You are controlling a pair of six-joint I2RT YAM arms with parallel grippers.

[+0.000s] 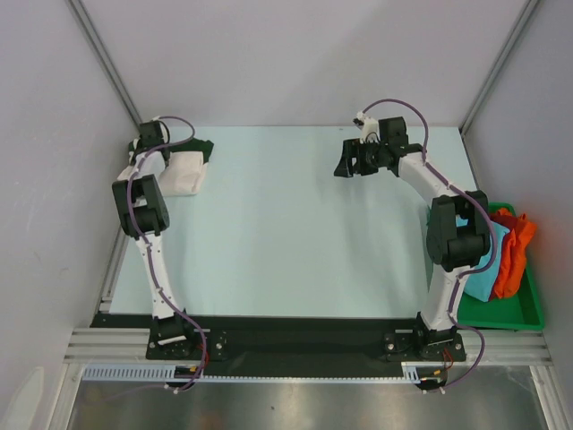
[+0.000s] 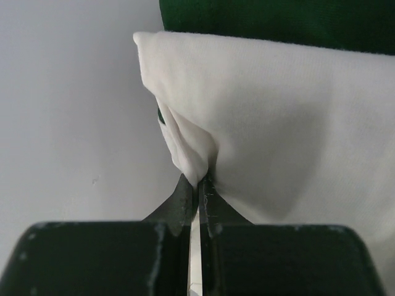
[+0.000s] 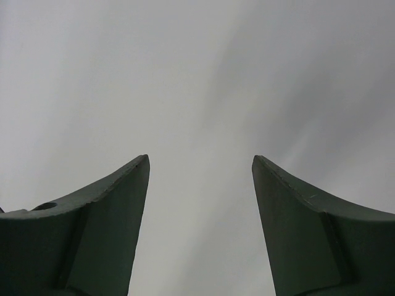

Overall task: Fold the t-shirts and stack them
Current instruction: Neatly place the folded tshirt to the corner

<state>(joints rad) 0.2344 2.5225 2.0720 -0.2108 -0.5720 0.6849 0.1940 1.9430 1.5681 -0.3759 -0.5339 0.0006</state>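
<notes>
My left end effector (image 2: 197,185) is clamped tight on a gathered pleat at the near corner of the cream-white t-shirt (image 2: 278,123). I judge the pinch is there to tug or square up the folded bundle rather than lift it. The bundle sits in the far left corner of the bench (image 1: 295,233), a sensible spot for a stack, out of the working area. The dark green t-shirt (image 2: 278,21) touches the white one along its far edge. From the wrist camera I cannot tell whether it runs underneath or only lies behind. The overhead view shows green poking out at the bundle's far and right sides, which suggests to me the two are already stacked, though the left arm hides part of them. My right end effector (image 3: 200,163) stands wide with nothing between the fingers, hanging over the far right of the bench, well apart from the shirts; I read that as parked clear. Its own camera gives only a bare pale surface. Only the overhead view shows the green tray (image 1: 535,313) at the right edge, holding an orange cloth (image 1: 515,246) and a blue cloth (image 1: 488,273). No view shows any printed lettering.
</notes>
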